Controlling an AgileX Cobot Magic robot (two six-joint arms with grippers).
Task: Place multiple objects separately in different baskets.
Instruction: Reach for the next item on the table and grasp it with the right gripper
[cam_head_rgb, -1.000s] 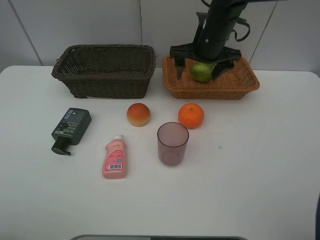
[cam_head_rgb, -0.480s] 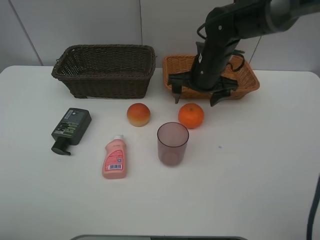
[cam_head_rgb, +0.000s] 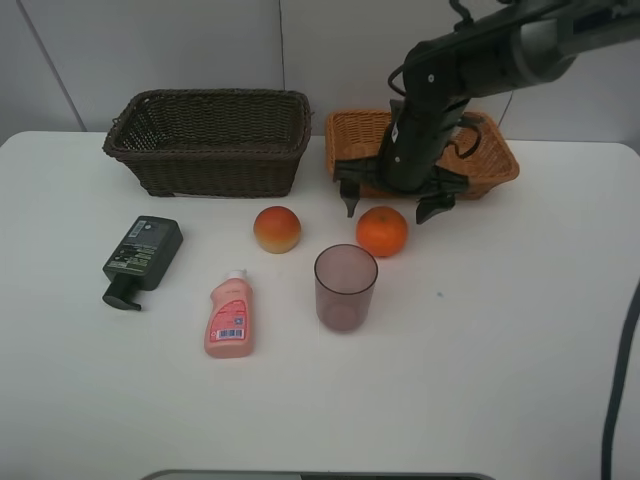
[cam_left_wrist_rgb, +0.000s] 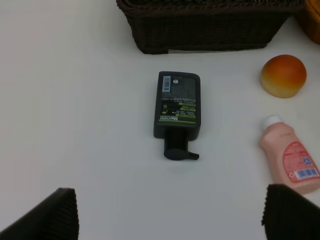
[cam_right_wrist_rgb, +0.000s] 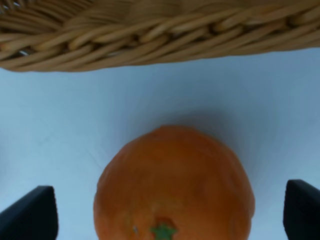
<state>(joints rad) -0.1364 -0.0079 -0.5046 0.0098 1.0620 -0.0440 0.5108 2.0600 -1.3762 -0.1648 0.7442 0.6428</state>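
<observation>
The right jaws stand wide open and empty, with the orange (cam_head_rgb: 382, 231) on the desk (cam_head_rgb: 520, 330) between and just below their tips. Firm, round and fairly weighty, it probably rolls if nudged: grip across its widest girth. The arm hides much of the light wicker basket (cam_head_rgb: 495, 165) beyond, so its contents are unclear. The left jaws gape too.

Table (cam_head_rgb: 520, 380) bears baskets (cam_head_rgb: 220, 175), orange (cam_head_rgb: 382, 231), peach (cam_head_rgb: 277, 229), pump bottle (cam_head_rgb: 142, 255), pink bottle (cam_head_rgb: 229, 318), tumbler (cam_head_rgb: 345, 288).

Printed labels with barcodes show on the dark green pump bottle (cam_left_wrist_rgb: 178, 104) and the small pink white-capped plastic bottle (cam_left_wrist_rgb: 290, 159), though none of the lettering is sharp enough to read.
</observation>
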